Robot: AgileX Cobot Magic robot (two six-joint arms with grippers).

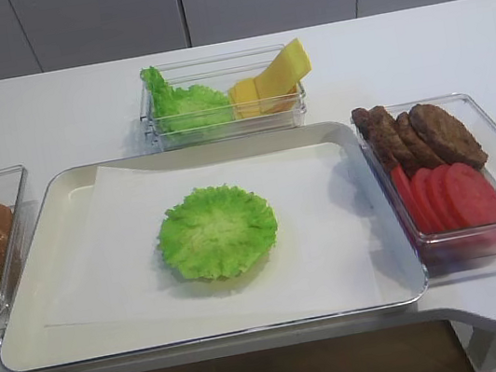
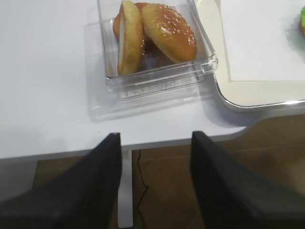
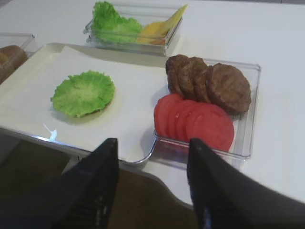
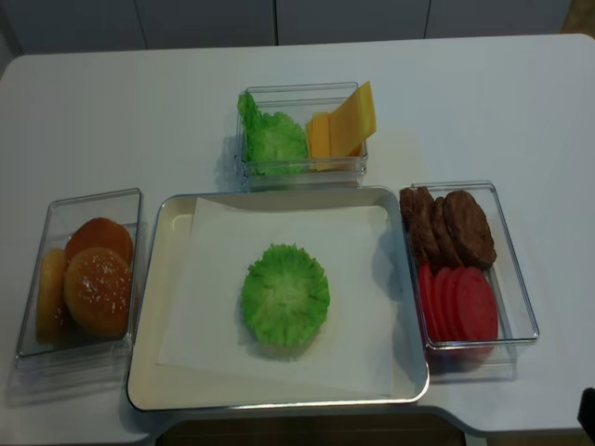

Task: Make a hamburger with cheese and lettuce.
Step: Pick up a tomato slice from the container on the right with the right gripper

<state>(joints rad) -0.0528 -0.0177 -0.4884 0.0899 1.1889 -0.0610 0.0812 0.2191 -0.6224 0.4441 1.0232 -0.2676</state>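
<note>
White desk (image 1: 452,40) carries tray (image 1: 59,187) with paper liner. Hamburger, lettuce on top, sits mid-tray, clear liner all round. Cheese (image 1: 271,80) stands in rear bin. Both arms hang off near desk edge: left end effector (image 2: 155,181) and right end effector (image 3: 152,183) open, empty.

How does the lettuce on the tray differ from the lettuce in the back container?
The lettuce on the tray lies flat and spread round on top of the hamburger; the lettuce in the back container stands bunched against the wall, beside the cheese. The tray piece lies in the open. Both are frilly and bright green.
</note>
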